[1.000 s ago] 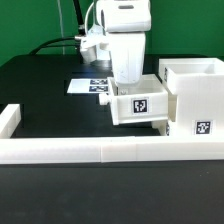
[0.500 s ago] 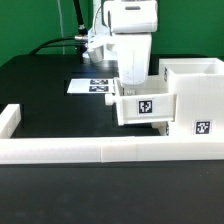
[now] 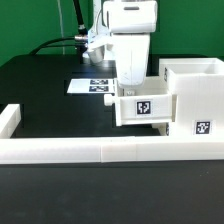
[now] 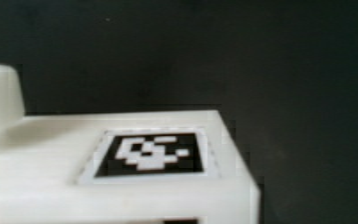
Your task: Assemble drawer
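The black bench [image 3: 45, 95] lay bare across the exterior view's left, with open room between the long low border wall [image 3: 90, 151] in front and the marker board [image 3: 92, 86] farther back. That wall ran along the near edge and turned up into a short return at the exterior view's far left [image 3: 9, 119]. To the exterior view's right, the room was taken up: the tall housing [image 3: 196, 100] stood just behind the wall, its top open and a square tag on its lower front face. A smaller tray [image 3: 143, 107] stuck out from the housing's side toward the exterior view's left, its tagged face turned to the camera, its bottom edge close above the wall. Whether it touched the wall could not be told.

The arm came straight down over the tray, and the claw [image 3: 130, 84] sat at the tray's left end. Its fingertips were hidden behind the tray, so I could not tell how wide it stood, but it was most likely gripping something.

The wrist view was blurred. It showed a white plastic corner [image 4: 140, 160] carrying a black-and-white tag, black bench beyond it.
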`<state>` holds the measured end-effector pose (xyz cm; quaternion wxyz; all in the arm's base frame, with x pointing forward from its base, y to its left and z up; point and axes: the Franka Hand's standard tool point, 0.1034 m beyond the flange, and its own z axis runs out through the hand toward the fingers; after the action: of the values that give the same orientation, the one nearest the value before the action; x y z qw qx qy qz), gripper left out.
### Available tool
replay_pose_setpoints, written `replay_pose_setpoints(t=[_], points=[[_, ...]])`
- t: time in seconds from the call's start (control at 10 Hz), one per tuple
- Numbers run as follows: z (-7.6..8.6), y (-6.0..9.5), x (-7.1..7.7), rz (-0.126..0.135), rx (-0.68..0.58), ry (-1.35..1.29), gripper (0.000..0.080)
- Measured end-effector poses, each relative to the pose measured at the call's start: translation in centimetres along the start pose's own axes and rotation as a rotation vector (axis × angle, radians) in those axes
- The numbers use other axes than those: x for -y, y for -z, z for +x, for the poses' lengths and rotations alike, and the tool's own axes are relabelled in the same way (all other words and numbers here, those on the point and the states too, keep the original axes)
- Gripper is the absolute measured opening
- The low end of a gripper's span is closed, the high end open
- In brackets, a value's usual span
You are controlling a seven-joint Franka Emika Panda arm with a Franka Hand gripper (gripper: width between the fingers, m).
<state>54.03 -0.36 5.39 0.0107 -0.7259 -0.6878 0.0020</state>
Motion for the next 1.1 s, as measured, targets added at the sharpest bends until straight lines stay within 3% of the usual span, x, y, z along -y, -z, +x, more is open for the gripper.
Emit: replay_pose_setpoints(t=[0.5,1.1], points=[[-0.1,-0.1,0.1,0.001,0.000,-0.001,0.0044],[1.7,0.2,-0.4,-0.008,0.010,0.050,0.0044]])
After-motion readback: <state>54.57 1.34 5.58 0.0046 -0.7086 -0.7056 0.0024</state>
